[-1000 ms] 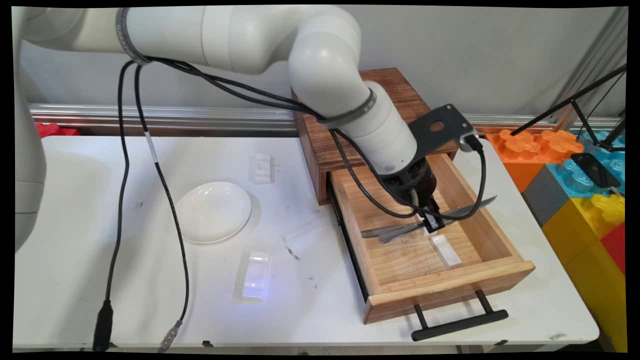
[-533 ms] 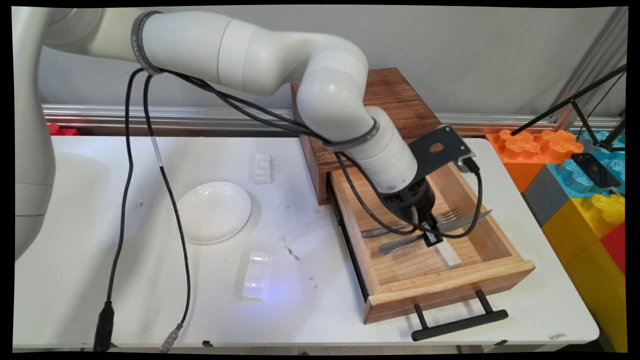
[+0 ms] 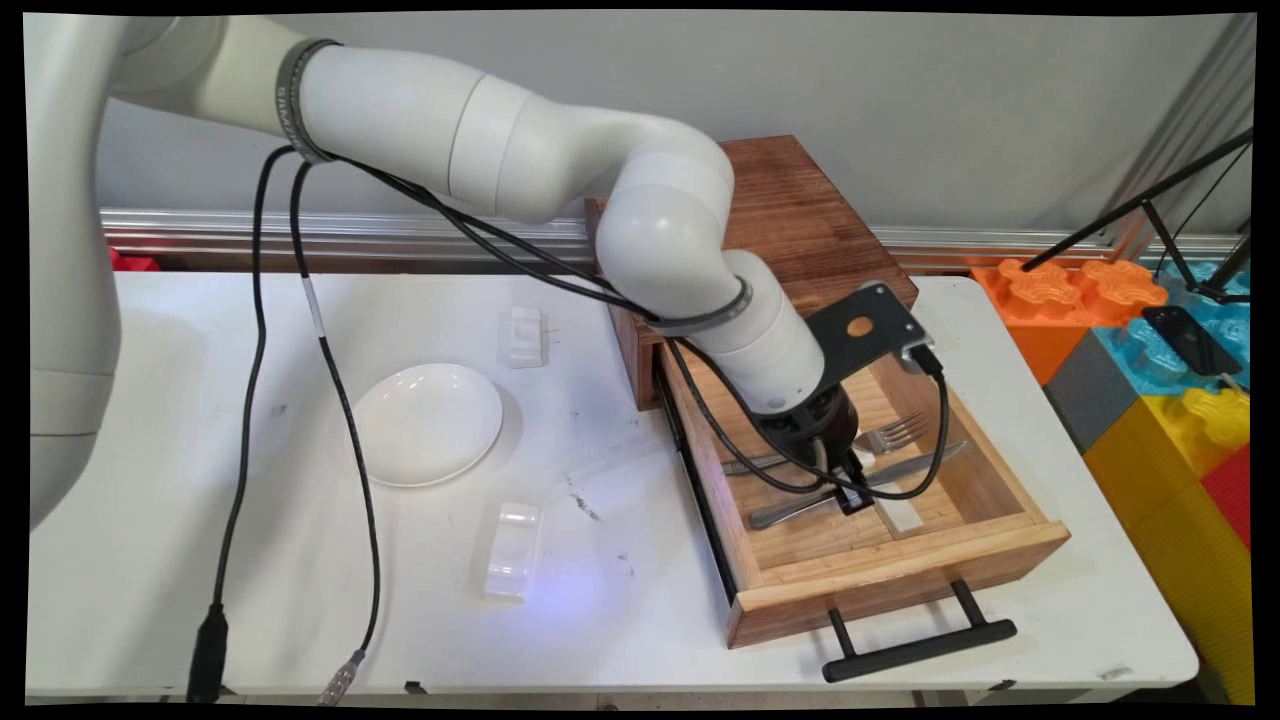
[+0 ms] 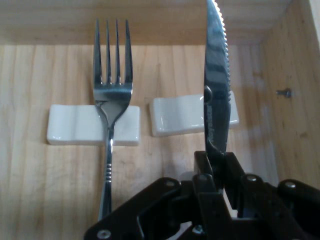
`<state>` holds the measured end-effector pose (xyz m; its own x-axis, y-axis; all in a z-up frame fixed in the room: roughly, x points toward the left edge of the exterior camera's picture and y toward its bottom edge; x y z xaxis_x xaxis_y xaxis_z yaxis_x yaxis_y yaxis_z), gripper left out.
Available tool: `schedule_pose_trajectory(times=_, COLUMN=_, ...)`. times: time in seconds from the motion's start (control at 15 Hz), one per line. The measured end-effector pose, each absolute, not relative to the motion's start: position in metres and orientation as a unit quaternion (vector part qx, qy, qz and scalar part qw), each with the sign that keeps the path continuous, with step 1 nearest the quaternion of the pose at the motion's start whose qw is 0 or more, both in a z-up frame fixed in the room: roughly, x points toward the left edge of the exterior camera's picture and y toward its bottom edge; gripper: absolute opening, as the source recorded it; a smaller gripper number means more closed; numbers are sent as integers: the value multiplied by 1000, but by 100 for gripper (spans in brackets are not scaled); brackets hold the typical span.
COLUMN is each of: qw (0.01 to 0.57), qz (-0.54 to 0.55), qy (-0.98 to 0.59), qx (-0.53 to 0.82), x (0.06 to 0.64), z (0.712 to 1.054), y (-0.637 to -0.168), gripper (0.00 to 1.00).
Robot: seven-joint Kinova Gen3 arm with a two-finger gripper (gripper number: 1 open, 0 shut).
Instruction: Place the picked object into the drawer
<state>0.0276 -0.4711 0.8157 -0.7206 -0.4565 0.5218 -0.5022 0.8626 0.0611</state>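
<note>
The knife (image 4: 216,100) and fork (image 4: 111,95) were polished, shiny metal. Both cutlery rests (image 4: 75,125) looked like glossy white ceramic. The drawer (image 4: 50,190) was pale, matt, grained wood; the pincer (image 4: 220,175) matt black.

- Knife (image 4: 216,90): tip cut off by the top edge of the hand view; handle hidden behind the gripper (image 4: 220,172) linkage at the bottom. In the main view its middle is covered by the gripper (image 3: 850,490) and a looping black cable (image 3: 930,440).
- Fork (image 4: 111,100): handle end hidden behind the gripper linkage, lower left of the hand view.
- White rest under the knife (image 4: 185,115): partly hidden by the blade.
- Drawer (image 3: 900,570): rear part hidden by the arm's wrist in the main view.
- Small white block (image 3: 526,336), upper centre of the surface (image 3: 150,560): too small to identify.
- Black cables, lower left: ends cut off by the bottom edge.
</note>
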Motion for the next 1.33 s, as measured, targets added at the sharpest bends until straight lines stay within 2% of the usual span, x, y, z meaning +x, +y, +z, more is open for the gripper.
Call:
schedule_pose_trajectory(times=0.73, qw=270, qz=29, qy=-923, qx=273, x=26, z=793, y=-476, gripper=0)
schedule_pose_trajectory(times=0.8, qw=270, qz=28, qy=-923, qx=273, x=25, z=792, y=-476, gripper=100)
schedule_pose_trajectory(times=1.33, qw=273, qz=25, qy=-922, qx=273, x=28, z=798, y=-481, gripper=100)
